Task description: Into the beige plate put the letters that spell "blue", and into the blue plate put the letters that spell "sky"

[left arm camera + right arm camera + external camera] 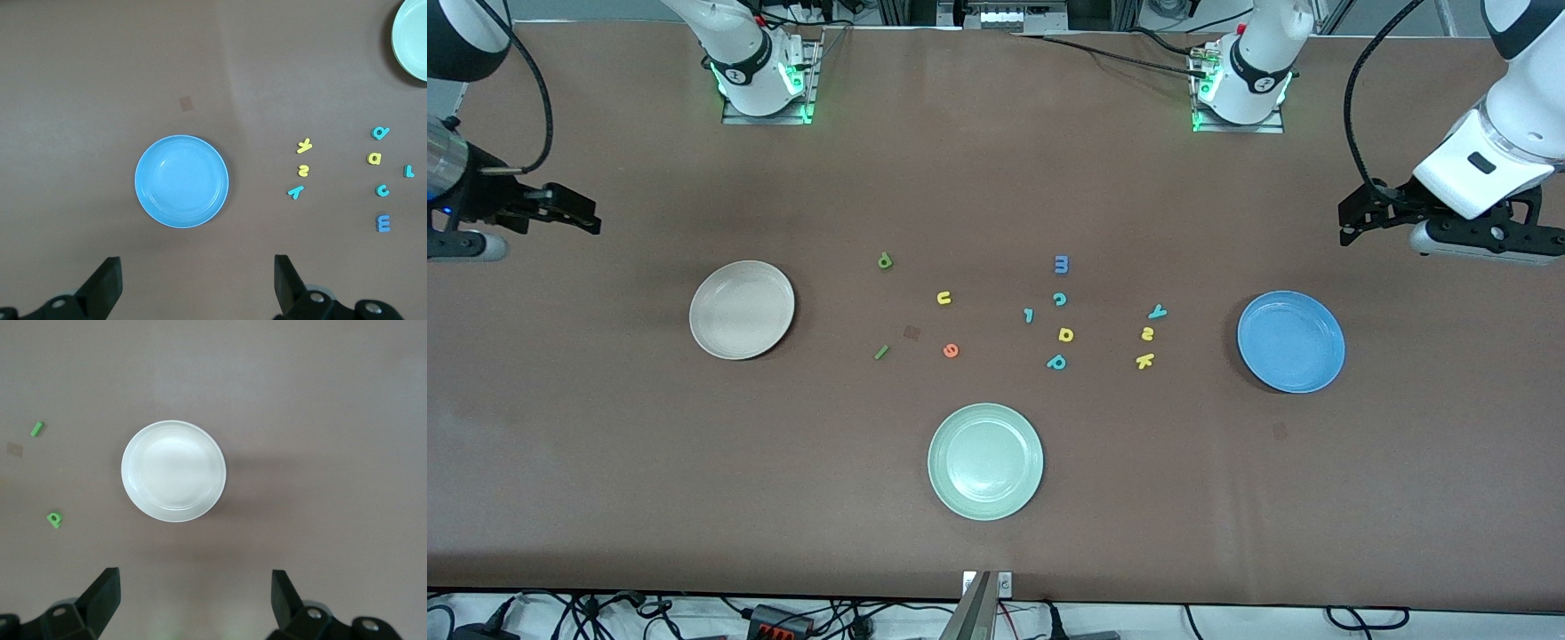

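All 3 plates are seen in the front view. The beige plate [742, 309] lies toward the right arm's end, the blue plate [1291, 341] toward the left arm's end, both empty. The green b [885, 260], yellow u [943, 298], yellow s [1147, 333] lie on the table between them. The left gripper [197, 283] and right gripper [195, 600] are held high, fingers spread, nothing held.

Three plates sitting out: beige [742, 309], blue [1290, 341], pale green [985, 460]. Twelve toy letters lying loose: four yellow, four teal, two green, one orange, one blue.
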